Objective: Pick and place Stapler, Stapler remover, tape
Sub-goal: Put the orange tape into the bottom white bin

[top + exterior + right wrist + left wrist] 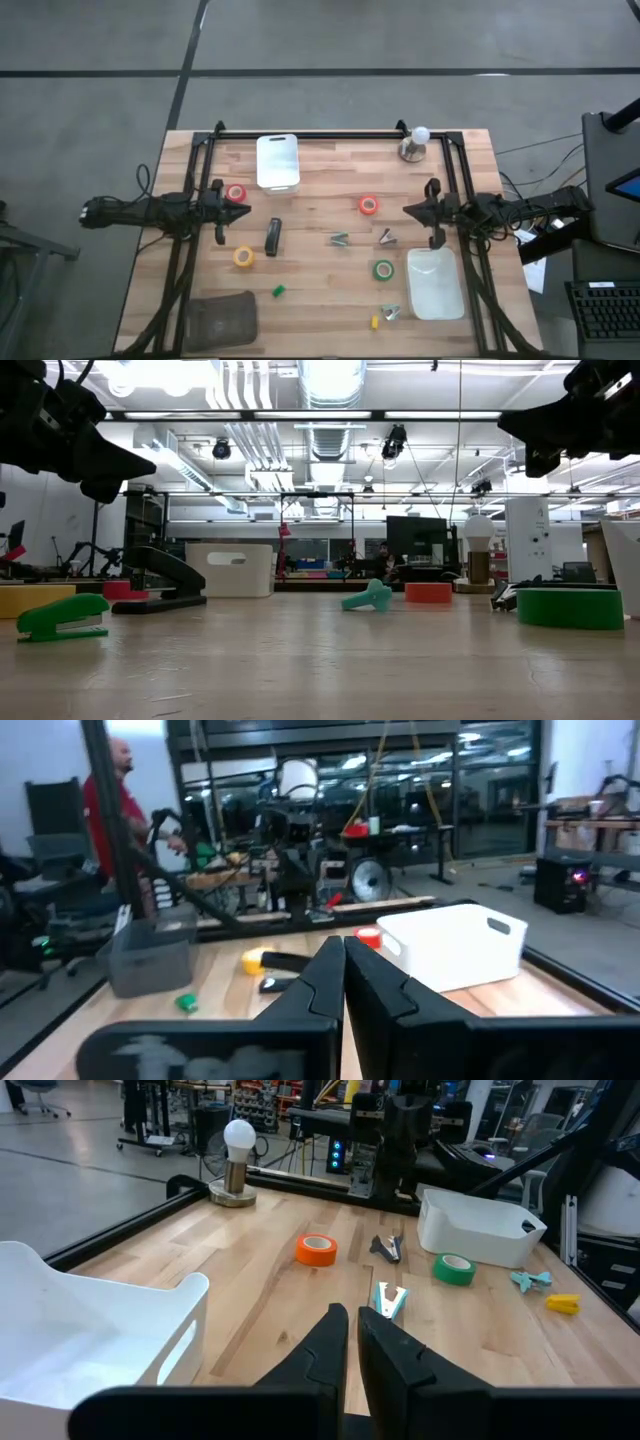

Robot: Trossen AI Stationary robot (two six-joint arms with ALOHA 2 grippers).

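Table (330, 200): wood top, black frame rails along the far and side edges.

White bin (278, 161) at far centre-left, second white bin (433, 284) at near right by the right rail. Grey bin (222, 320) at the near-left corner. Bulb on a stand (415, 143) at the far right.

Left gripper (243, 210) hangs mid-left above the table, fingers clenched, tips together, holding nothing. Right gripper (408, 210) mirrors it mid-right, fingers also pressed together and empty. Both are well clear of every item.

Stapler (273, 237): black, flat on the table left of centre, long axis running near-to-far with a slight tilt. Which end is the nose, I can't tell. It lies near the left gripper, not touching.

Tape: red roll (236, 193) just beside the left gripper's far side, red roll (368, 204) centre-right, green roll (383, 269) beside the near-right bin, yellow roll (243, 257) just near-left of the stapler. All lie flat.

Removers: one at centre (340, 239), one (386, 237) right of it, one (389, 312) near edge.

Small green piece (279, 291) and yellow piece (375, 322) near the front.
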